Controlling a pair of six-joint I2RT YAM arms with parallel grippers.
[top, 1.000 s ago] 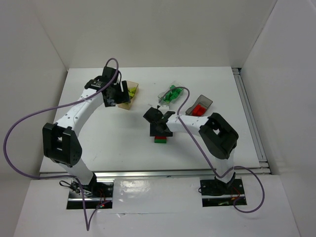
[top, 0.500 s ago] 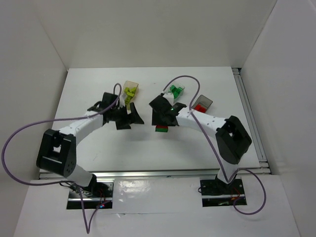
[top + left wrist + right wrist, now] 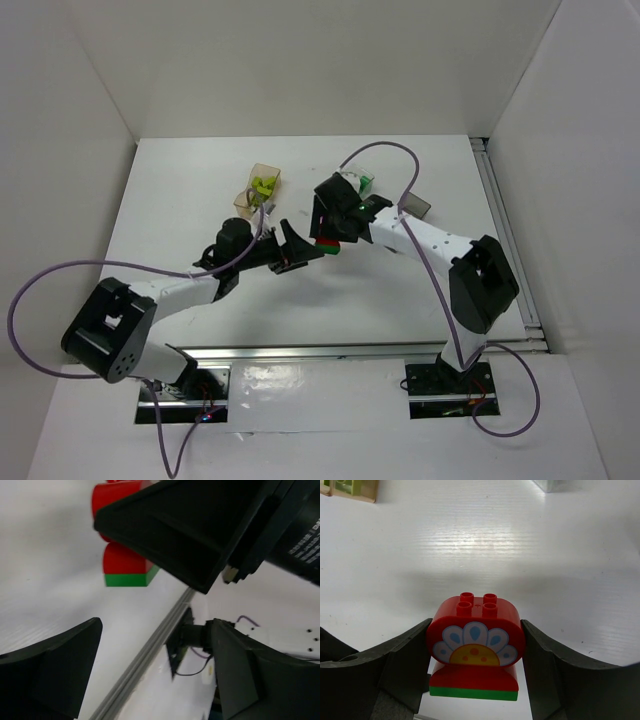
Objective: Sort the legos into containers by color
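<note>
Stacked pair held for separation before sorting.
The right hand [image 3: 328, 236] gripped the red brick [image 3: 475, 645], green plate [image 3: 472, 693] attached; the released left hand [image 3: 298, 247] should probably pull that plate off.

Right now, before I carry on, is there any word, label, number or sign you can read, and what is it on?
No text can be read in full.
White print on the right arm's black casing, left wrist view: cut off at the edge and too blurred to read.
Red brick, right wrist view: a flower picture only, no words or numbers.
Tubs and table: no lettering to be seen.
</note>
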